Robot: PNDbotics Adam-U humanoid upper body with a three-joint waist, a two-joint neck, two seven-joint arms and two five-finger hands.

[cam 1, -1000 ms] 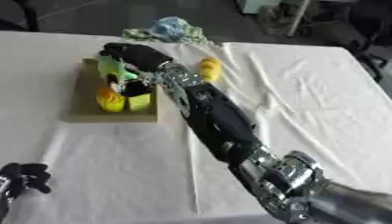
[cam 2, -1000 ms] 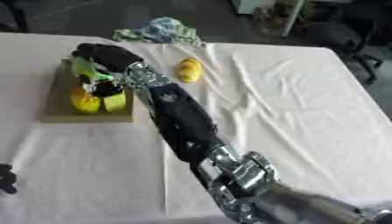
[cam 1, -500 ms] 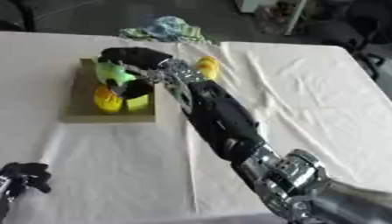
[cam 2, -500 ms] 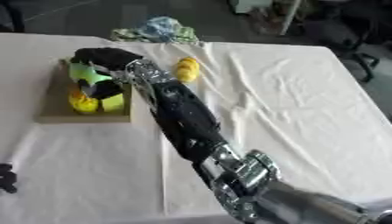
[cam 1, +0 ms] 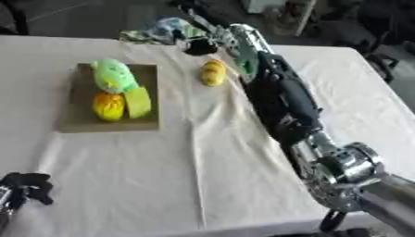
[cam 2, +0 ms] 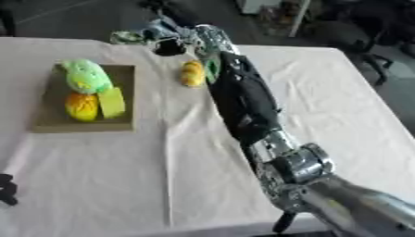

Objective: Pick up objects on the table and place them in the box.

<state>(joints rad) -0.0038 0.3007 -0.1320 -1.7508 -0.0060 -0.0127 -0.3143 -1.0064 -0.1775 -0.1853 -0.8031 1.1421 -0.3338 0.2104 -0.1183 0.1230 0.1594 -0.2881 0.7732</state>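
A shallow brown box [cam 1: 74,118] sits at the left of the white table. A green plush [cam 1: 112,76], an orange-yellow toy [cam 1: 108,105] and a yellow-green block [cam 1: 138,102] lie in it. A yellow toy [cam 1: 212,73] lies on the cloth to the right of the box. A blue and green bundle [cam 1: 166,28] lies at the far edge. My right arm reaches from the lower right across the table. Its blurred hand [cam 1: 200,46] hangs between the bundle and the yellow toy. My left hand [cam 1: 26,184] rests open at the lower left corner.
The white tablecloth [cam 1: 122,176] has folds running down its middle. Dark chairs and clutter stand beyond the far edge and at the right. My right forearm [cam 1: 279,99] lies over the table's middle right.
My right hand has left the box and moved right and farther away, toward the bundle. The green plush it was partly covering now lies in the box. The camera has shifted.
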